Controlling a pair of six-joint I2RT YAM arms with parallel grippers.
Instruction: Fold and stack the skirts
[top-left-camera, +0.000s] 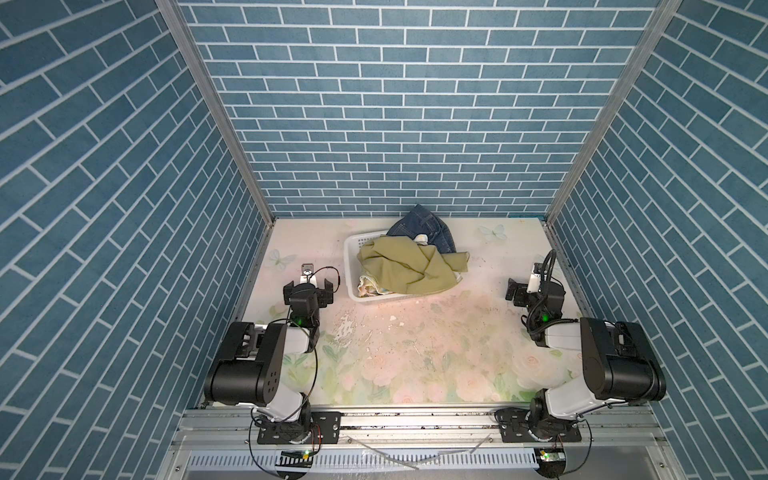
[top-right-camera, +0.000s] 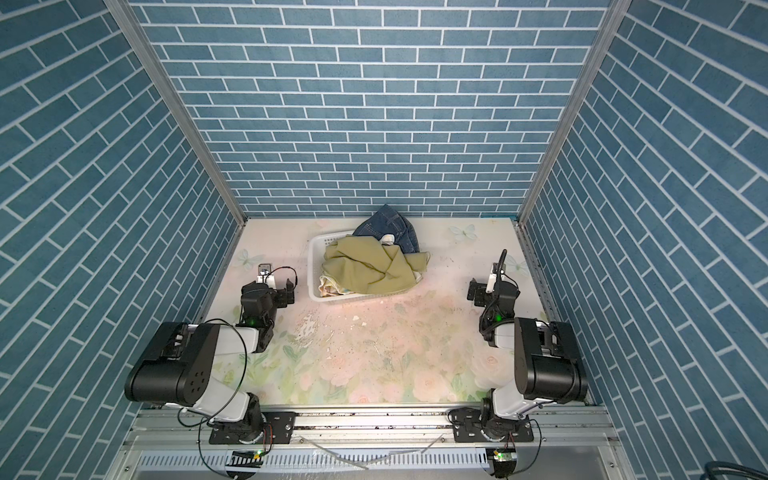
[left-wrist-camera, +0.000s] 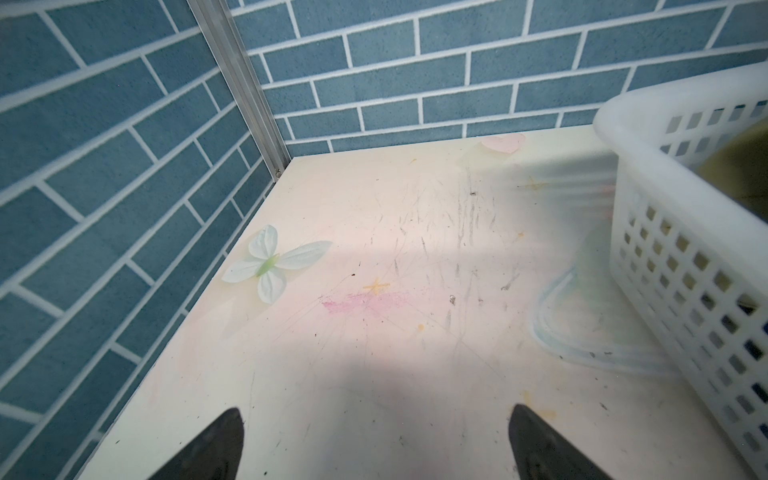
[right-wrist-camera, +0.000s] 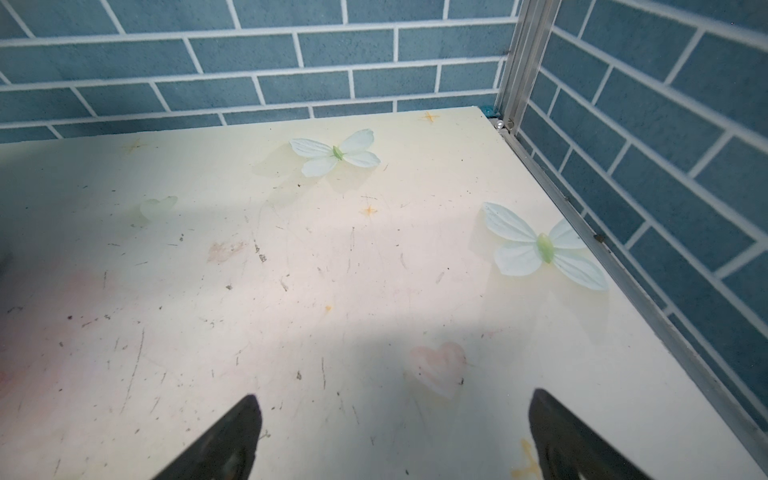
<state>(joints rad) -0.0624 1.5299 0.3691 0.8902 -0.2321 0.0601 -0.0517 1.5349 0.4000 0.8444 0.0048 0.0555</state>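
nearest the lens runs the rail (top-left-camera: 415, 422), with both arms bolted to it. left of the basket (top-left-camera: 353, 249) hangs the left gripper (top-left-camera: 309, 289), near its left wall but not touching. its jaws stand wide apart with nothing between them, and the left wrist view shows the fingertips (left-wrist-camera: 224, 440) over bare table (left-wrist-camera: 374, 249).

all three skirts are heaped in the basket, none folded, so the task is not yet begun. at the basket's near left corner a strip of the floral skirt (top-left-camera: 368, 287) peeks out. i think it lies at the bottom, though the heap hides most of it. over it lies the olive skirt (top-left-camera: 399, 268), crumpled, filling the middle and spilling past the basket's right rim onto the table. behind that, draped over the basket's far right corner, sits the denim skirt (top-left-camera: 424, 226). well right of the basket hangs the right gripper (top-left-camera: 534, 291), its jaws likewise wide and empty.

handling, as i judge it: the olive skirt is light, limp and on top, so it should come out first. pinch a raised fold or the loose edge past the right rim, and expect it to drag its neighbours. the denim skirt will be heavier and stiffer and hold a crease better; its waistband is the firm place to grip. the floral skirt looks thin and slippery.
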